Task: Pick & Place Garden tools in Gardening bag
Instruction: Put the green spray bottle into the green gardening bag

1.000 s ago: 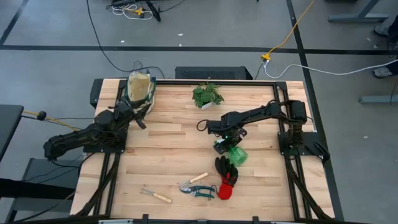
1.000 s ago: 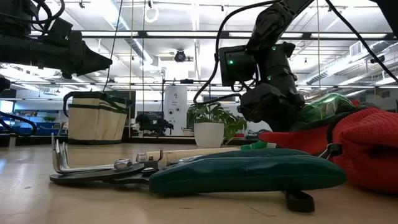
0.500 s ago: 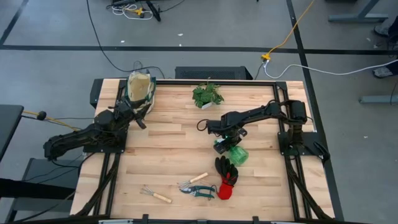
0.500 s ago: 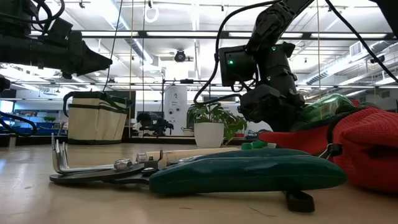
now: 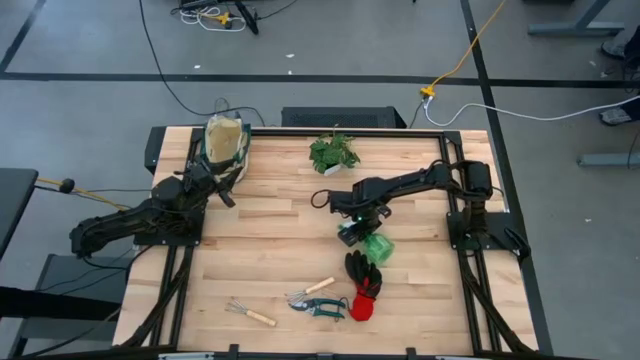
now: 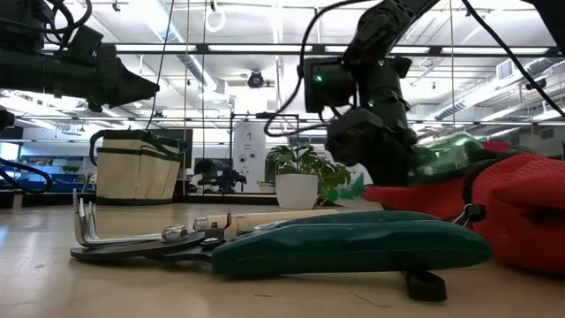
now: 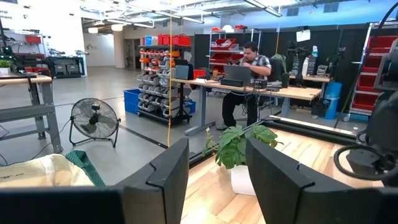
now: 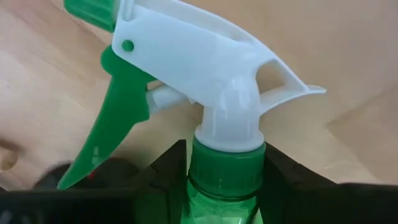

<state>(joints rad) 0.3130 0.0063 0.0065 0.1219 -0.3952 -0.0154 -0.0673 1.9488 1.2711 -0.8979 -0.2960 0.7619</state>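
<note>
My right gripper (image 5: 352, 230) is shut on the green spray bottle (image 5: 376, 247) at mid-table; the bottle also shows in the low view (image 6: 441, 157). The black-and-red gloves (image 5: 364, 285) lie just nearer. The teal-handled shears (image 5: 320, 306), a wooden-handled tool (image 5: 320, 286) and the small rake (image 5: 250, 315) lie flat near the front edge. The beige bag (image 5: 226, 143) stands at the far left corner. My left gripper (image 7: 217, 180) is open and empty, held above the table beside the bag (image 5: 226, 193). My right gripper pinches the bottle's neck at the green collar (image 8: 227, 168), just below the white spray head (image 8: 205, 59), one finger (image 8: 174, 171) on each side. The fingers lie across the neck. The bottle's body trails toward the table's near right; whether it touches the table I cannot tell.
A leafy plant in a white pot (image 5: 333, 152) stands at the far middle of the table. Bare wood lies between the bag and my right gripper (image 5: 280, 210). A person sits at a desk in the room beyond (image 7: 249, 68).
My right gripper has gone a little toward the table's left and far edge and has risen slightly. The spray bottle has gone with it, its head end lifted higher than before.
</note>
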